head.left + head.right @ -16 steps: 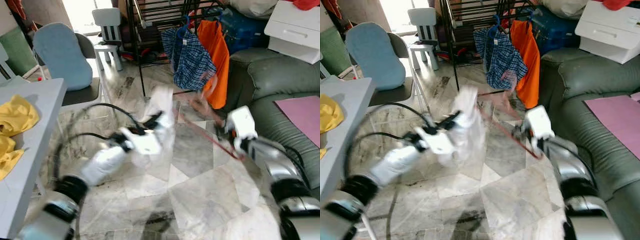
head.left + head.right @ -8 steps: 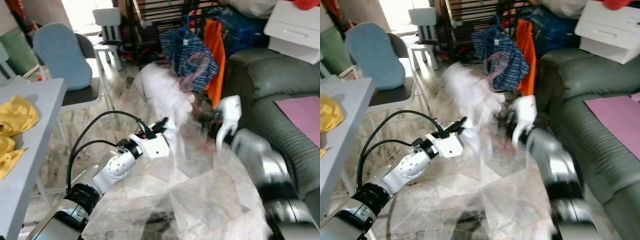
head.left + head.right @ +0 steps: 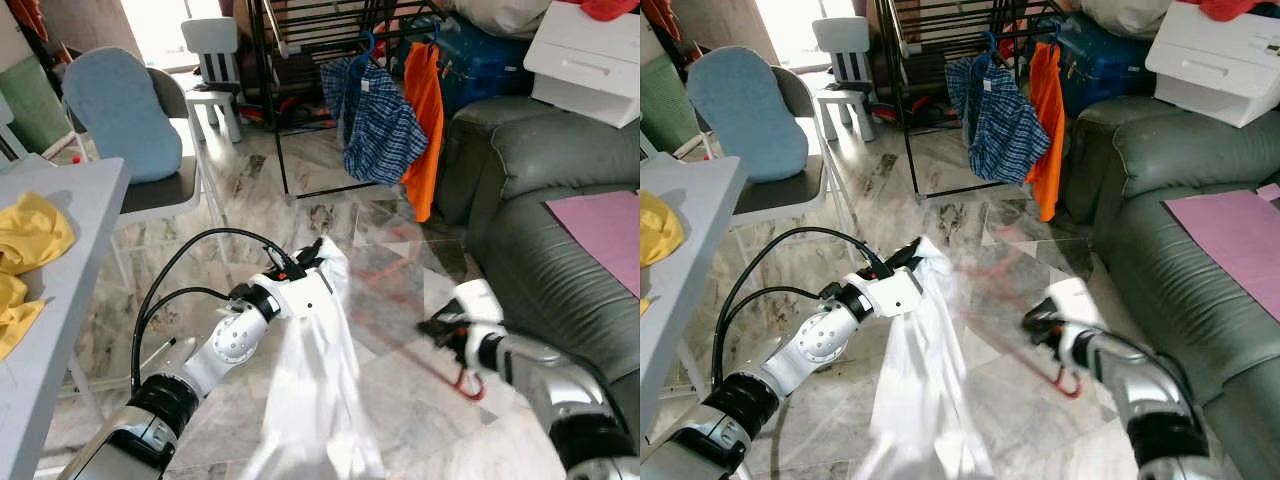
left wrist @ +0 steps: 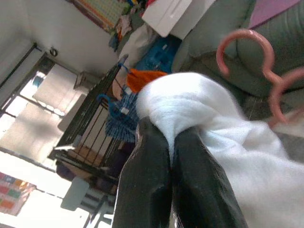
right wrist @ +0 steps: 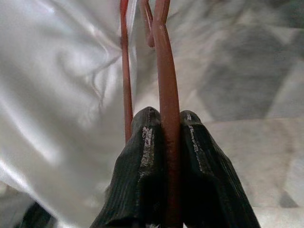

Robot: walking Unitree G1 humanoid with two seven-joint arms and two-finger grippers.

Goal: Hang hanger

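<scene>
**A:** Hanger (image 3: 440, 345) first: where is it?

**B:** It is low over the marble floor (image 3: 400, 400), pinched in the right hand (image 3: 440, 328). The wrist view shows the two black fingers (image 5: 142, 175) pressed together on one reddish bar of it. Part of it is blurred in the head views, but a red end curls below the hand, near the green sofa (image 3: 540, 240).

**A:** And the left hand (image 3: 312, 255)?

**B:** It is raised at mid-height, its fingers clamped on a bunched edge of a white garment (image 3: 320, 400). The cloth falls from that grip down towards the floor. In the left wrist view the hanger's pink hook shows just beyond the bunched cloth.

**A:** So is the garment on the hanger?

**B:** It does not look like it. The right wrist view shows the bars in front of the white cloth, but the head views show floor between them.

**A:** How far along is the hanging, then?

**B:** By my reading, not far. The black drying rack (image 3: 300, 40) stands well apart, at the far side of the room. It already carries a blue checked shirt (image 3: 378, 120) and an orange garment (image 3: 425, 100). The hook is nowhere near a rail. What is left looks like most of the job: carry the hanger to the rack, lift it, and set the hook over a rail.
</scene>
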